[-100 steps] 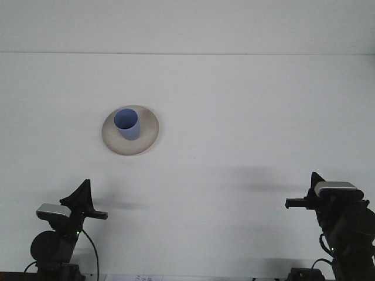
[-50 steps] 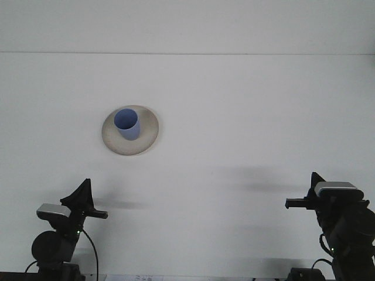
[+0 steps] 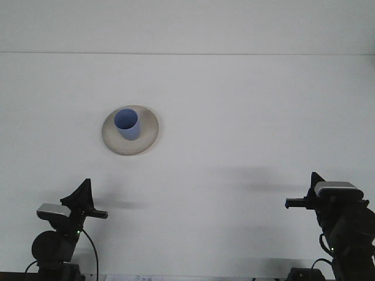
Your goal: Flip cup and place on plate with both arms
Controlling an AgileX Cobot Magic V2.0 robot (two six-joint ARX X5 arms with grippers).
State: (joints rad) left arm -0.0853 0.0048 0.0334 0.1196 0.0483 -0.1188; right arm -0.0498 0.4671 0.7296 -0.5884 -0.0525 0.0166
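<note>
Nothing moved since half a second ago: cup, plate, both arms in the same spots. Blue cup (image 3: 127, 124) sits upright, mouth up, on the beige plate (image 3: 146, 137), slightly toward the plate's far-left part. Left gripper (image 3: 82, 201) parked well short of the plate, down near the table's near edge; right gripper (image 3: 302, 202) well apart from the plate on its right, higher up. Finger state on either: closed. Neither touching anything. Looks finished already, cup flipped and seated on plate. Handling guess: small, light, stiff plastic-looking tumbler, smooth wall, likely slippery; tips easily if nudged. Best taken across the mid wall, pinching opposite sides, or by the rim. Plate probably ceramic, fragile, slides on the white table (image 3: 252, 105) if pushed.
</note>
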